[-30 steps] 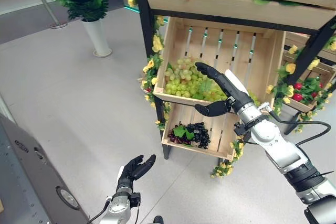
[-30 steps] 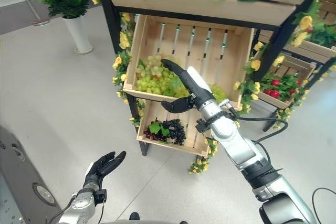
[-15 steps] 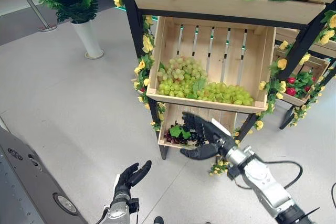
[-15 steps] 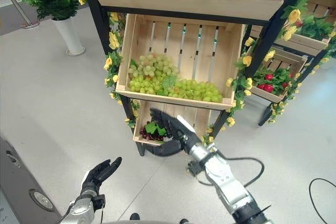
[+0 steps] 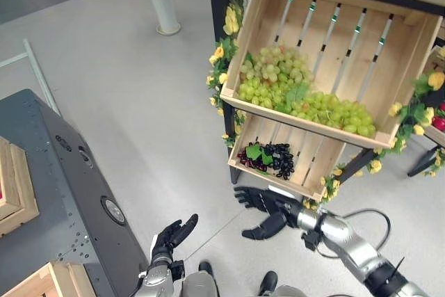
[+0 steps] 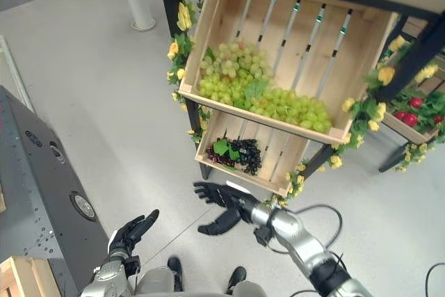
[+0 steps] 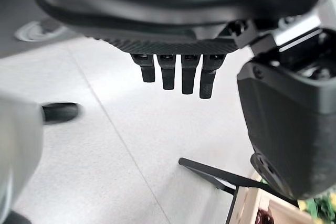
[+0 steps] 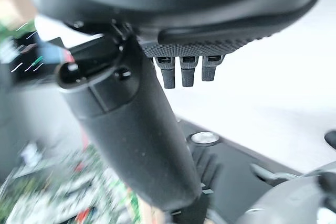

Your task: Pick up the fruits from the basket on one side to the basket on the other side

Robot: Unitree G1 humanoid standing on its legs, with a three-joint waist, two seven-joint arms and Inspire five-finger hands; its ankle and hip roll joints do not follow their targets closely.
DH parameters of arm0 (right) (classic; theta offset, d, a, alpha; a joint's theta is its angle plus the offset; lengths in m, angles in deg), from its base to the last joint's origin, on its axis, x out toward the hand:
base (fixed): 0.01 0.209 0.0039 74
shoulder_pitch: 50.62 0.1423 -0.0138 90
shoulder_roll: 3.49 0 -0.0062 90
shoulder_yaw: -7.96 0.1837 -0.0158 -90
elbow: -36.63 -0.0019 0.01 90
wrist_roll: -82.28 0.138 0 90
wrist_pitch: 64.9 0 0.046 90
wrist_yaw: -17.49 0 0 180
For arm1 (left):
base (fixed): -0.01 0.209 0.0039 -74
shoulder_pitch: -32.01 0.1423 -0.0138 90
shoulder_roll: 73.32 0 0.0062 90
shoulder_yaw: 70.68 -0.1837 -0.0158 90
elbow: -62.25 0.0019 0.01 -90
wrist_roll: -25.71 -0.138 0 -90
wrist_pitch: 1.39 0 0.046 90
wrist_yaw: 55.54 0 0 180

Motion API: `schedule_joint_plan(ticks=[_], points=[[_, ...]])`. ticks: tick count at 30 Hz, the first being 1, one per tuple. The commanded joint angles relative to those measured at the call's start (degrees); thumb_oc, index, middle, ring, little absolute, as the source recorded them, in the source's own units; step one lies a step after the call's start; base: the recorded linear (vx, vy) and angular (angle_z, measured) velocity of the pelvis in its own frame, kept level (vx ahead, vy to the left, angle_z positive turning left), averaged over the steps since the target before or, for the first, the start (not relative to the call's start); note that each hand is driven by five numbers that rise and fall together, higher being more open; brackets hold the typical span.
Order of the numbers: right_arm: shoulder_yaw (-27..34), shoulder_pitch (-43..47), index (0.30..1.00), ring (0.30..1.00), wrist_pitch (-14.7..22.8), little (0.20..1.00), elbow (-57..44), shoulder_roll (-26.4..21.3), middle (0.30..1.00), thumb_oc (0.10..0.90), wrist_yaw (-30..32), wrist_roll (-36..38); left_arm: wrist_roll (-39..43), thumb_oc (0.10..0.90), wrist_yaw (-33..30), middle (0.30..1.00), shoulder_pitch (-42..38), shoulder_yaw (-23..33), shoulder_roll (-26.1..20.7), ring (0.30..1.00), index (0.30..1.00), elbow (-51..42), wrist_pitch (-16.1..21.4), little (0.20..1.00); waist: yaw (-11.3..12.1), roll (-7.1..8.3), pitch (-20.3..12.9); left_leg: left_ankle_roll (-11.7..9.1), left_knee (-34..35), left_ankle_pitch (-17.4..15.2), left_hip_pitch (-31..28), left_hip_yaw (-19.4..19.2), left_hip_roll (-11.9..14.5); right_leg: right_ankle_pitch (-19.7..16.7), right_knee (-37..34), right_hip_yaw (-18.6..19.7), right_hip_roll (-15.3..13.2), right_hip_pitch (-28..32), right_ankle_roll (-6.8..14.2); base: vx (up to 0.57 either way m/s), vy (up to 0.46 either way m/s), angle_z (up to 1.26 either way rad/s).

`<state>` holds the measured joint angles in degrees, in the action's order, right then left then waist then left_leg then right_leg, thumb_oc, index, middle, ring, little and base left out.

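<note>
Nearest, at six o'clock: left hand (image 5: 174,233), high over the floor (image 5: 125,137), fingers straight and relaxed, holding nothing, idle. Just beyond, toward four o'clock: right hand (image 5: 263,208), fingers spread wide, thumb out, empty, hanging in front of the stand. Directly past it, at roughly twelve o'clock from the fingertips: lower crate (image 5: 316,172) with a dark grape bunch (image 5: 273,159) lying near its front left part, long axis running across the crate. Farther up, at one o'clock: upper crate (image 5: 410,46) with green grapes (image 5: 299,95) heaped along its front lip. Probably the right hand for the coming reach, being much the nearer to both bunches. At nine o'clock, well apart: grey bench (image 5: 62,199) carrying wooden boxes (image 5: 15,189); far off at eleven o'clock, a white planter (image 5: 163,8).
</note>
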<state>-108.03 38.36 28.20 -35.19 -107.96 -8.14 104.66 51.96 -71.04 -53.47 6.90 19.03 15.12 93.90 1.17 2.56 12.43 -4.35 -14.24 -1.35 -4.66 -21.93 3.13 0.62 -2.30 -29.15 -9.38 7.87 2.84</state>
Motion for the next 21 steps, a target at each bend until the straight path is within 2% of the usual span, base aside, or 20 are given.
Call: schedule_joint_plan(ticks=[1,2,3,4,6,8,9,10,11,12,13,14,15,16,18,19,20,21], points=[[4.0,-0.4,0.900,0.900,2.2,0.900,3.6,8.6,0.900,0.800,4.4,6.0,-1.8,0.800,-0.4,0.900,-3.0,1.2,-1.3,0.900,0.900,-2.7,7.6,0.900,-2.0,-2.30,-4.9,0.0,0.7,-4.6,-8.9,4.3,-4.4,2.5,0.2,1.8,10.2,-3.1,-2.6,-0.29,0.114,0.90],[4.5,-1.0,0.900,0.900,1.6,0.900,4.3,9.4,0.900,0.800,4.7,6.0,-1.7,0.800,-0.4,0.900,-3.0,1.0,-1.2,0.900,0.900,-2.9,7.8,0.900,-2.4,-2.66,-4.9,0.5,4.1,-5.4,-9.8,5.3,-5.1,2.1,0.5,2.0,10.5,-4.1,-2.2,-0.39,0.186,1.01],[5.1,-1.8,0.900,0.900,0.6,0.900,5.1,10.6,0.900,0.800,5.7,6.8,-1.8,0.800,-0.4,0.900,-3.4,0.4,-1.5,0.900,0.900,-3.5,7.7,0.900,-3.1,-3.07,-4.7,2.2,10.4,-8.8,-11.2,7.2,-6.6,1.0,1.9,2.6,10.5,-6.9,-1.0,-0.38,0.167,0.68],[5.3,-2.0,0.900,0.900,-0.2,0.900,5.5,11.4,0.900,0.800,7.0,6.3,-2.2,0.800,-0.4,0.900,-4.0,-0.3,-1.8,0.900,0.900,-4.0,7.2,0.900,-3.6,-3.13,-4.3,3.2,13.3,-10.3,-11.5,8.3,-7.2,0.0,2.6,2.8,10.5,-9.0,-0.3,-0.41,0.151,0.49],[5.4,-1.7,0.900,0.900,-0.4,0.900,6.1,12.1,0.900,0.800,8.8,5.6,-3.0,0.800,-0.9,0.900,-4.9,-1.4,-2.2,0.900,0.900,-4.5,6.4,0.900,-3.8,-3.00,-3.6,4.3,16.0,-10.4,-11.2,10.3,-7.8,-1.4,3.2,3.0,10.6,-11.4,0.5,-0.35,0.068,0.31],[5.0,-1.1,0.900,0.900,-0.7,0.900,7.1,13.0,0.900,0.800,10.8,6.1,-4.1,0.800,-1.7,0.900,-6.0,-3.8,-3.2,0.900,0.900,-5.1,4.4,0.900,-4.1,-2.37,-1.7,5.9,19.2,-8.5,-9.4,13.5,-8.3,-6.0,7.3,3.8,10.2,-16.6,3.3,-0.53,0.069,0.28],[4.7,-1.1,0.900,0.900,-0.9,0.900,7.3,13.3,0.900,0.800,11.6,5.2,-4.5,0.800,-1.7,0.900,-6.1,-4.3,-3.3,0.900,0.900,-4.5,3.8,0.900,-4.6,-2.43,-1.2,6.3,19.2,-8.0,-8.7,15.0,-8.3,-6.8,11.0,6.6,10.2,-18.6,3.8,-0.39,0.055,0.41],[4.7,-1.1,0.900,0.900,-1.0,0.900,7.4,13.3,0.900,0.800,11.9,5.1,-4.5,0.800,-1.6,0.900,-6.1,-4.4,-3.3,0.900,0.900,-4.3,3.6,0.900,-4.7,-2.43,-1.1,6.4,19.2,-7.9,-8.5,15.2,-8.4,-6.9,11.9,7.3,10.2,-19.1,4.0,-0.29,0.024,0.45],[4.5,-1.1,0.900,0.900,-1.7,0.900,7.5,13.8,0.900,0.800,13.2,5.1,-4.9,0.800,-1.1,0.900,-6.4,-4.6,-3.3,0.900,0.900,-3.1,3.3,0.900,-5.5,-2.42,-0.7,7.0,19.2,-7.3,-7.9,16.4,-8.4,-6.9,16.0,11.3,10.4,-20.5,4.2,-0.32,0.011,0.28],[4.6,-1.4,0.900,0.900,-2.7,0.900,8.2,14.2,0.900,0.800,13.8,7.0,-6.1,0.800,-0.1,0.900,-6.6,-4.3,-3.4,0.900,0.900,-1.8,3.1,0.900,-5.8,-2.45,-0.5,7.7,19.2,-6.4,-7.0,16.6,-8.2,-6.8,23.3,13.8,8.9,-21.3,4.8,-0.35,0.021,0.18],[4.8,-1.5,0.900,0.900,-2.8,0.900,9.2,14.3,0.900,0.800,13.4,7.8,-6.2,0.800,0.3,0.900,-6.5,-4.2,-3.6,0.900,0.900,-1.4,3.2,0.900,-5.6,-2.66,-0.4,7.8,19.2,-6.0,-6.7,16.1,-7.9,-6.2,27.1,13.4,7.3,-21.3,4.7,-0.30,0.047,0.12],[5.8,-1.1,0.900,0.900,-2.5,0.900,12.6,15.1,0.900,0.800,12.2,7.9,-5.9,0.800,1.4,0.900,-6.1,-4.0,-3.6,0.900,0.900,-0.3,3.5,0.900,-5.0,-3.31,-0.4,7.9,19.2,-5.4,-6.3,15.0,-7.2,-4.2,31.4,12.9,3.5,-19.7,3.7,-0.19,0.014,-0.02],[6.6,-0.2,0.900,0.900,-2.1,0.900,17.5,15.7,0.900,0.800,12.1,6.3,-6.0,0.800,2.7,0.900,-5.6,-3.7,-3.1,0.900,0.900,1.1,4.0,0.900,-4.3,-3.88,-0.5,8.0,19.1,-5.2,-6.0,14.7,-6.4,-1.4,30.3,14.0,1.6,-16.2,2.2,-0.16,-0.024,-0.13],[6.7,0.2,0.900,0.900,-2.7,0.900,18.7,15.9,0.900,0.800,12.8,5.4,-6.0,0.800,3.2,0.900,-5.3,-3.6,-2.9,0.900,0.900,1.6,3.9,0.900,-4.1,-4.06,-0.5,8.0,19.0,-5.3,-5.9,14.7,-6.2,-0.6,29.6,14.4,1.4,-15.2,1.9,-0.11,-0.107,-0.22],[7.3,0.7,0.900,0.900,-3.9,0.900,26.5,17.0,0.900,0.800,14.0,5.7,-4.8,0.800,4.8,0.900,-5.4,-4.4,-2.0,0.900,0.900,5.4,4.4,0.900,-3.8,-4.52,-1.4,8.1,18.7,-5.0,-5.3,16.3,-5.2,2.8,20.8,17.0,1.0,-8.8,0.5,-0.11,-0.161,-0.05],[7.7,1.2,0.900,0.900,-2.9,0.900,30.6,17.7,0.900,0.800,13.8,5.4,-4.4,0.800,5.4,0.900,-5.8,-4.8,-1.4,0.900,0.900,7.4,5.3,0.900,-3.6,-4.48,-2.0,8.2,18.2,-4.8,-4.4,16.0,-4.8,2.5,15.7,17.0,1.0,-6.7,0.1,-0.13,-0.264,0.00],[8.1,2.7,0.900,0.900,-1.1,0.900,38.1,18.6,0.900,0.800,13.2,3.2,-4.1,0.800,6.0,0.900,-6.7,-5.5,-0.1,0.900,0.900,11.0,6.4,0.900,-2.7,-3.67,-3.1,7.7,17.7,-5.3,-4.3,13.9,-4.5,2.4,7.1,16.4,1.9,-3.0,1.2,-0.11,-0.253,-0.07],[8.2,3.4,0.900,0.900,-1.8,0.900,40.0,18.8,0.900,0.800,13.3,2.0,-4.5,0.800,5.8,0.900,-6.9,-5.6,0.4,0.900,0.900,12.0,6.1,0.900,-2.4,-3.42,-3.4,7.5,17.7,-5.5,-4.3,13.0,-4.4,2.1,5.0,16.3,2.4,-2.2,1.6,-0.11,-0.324,-0.42]])
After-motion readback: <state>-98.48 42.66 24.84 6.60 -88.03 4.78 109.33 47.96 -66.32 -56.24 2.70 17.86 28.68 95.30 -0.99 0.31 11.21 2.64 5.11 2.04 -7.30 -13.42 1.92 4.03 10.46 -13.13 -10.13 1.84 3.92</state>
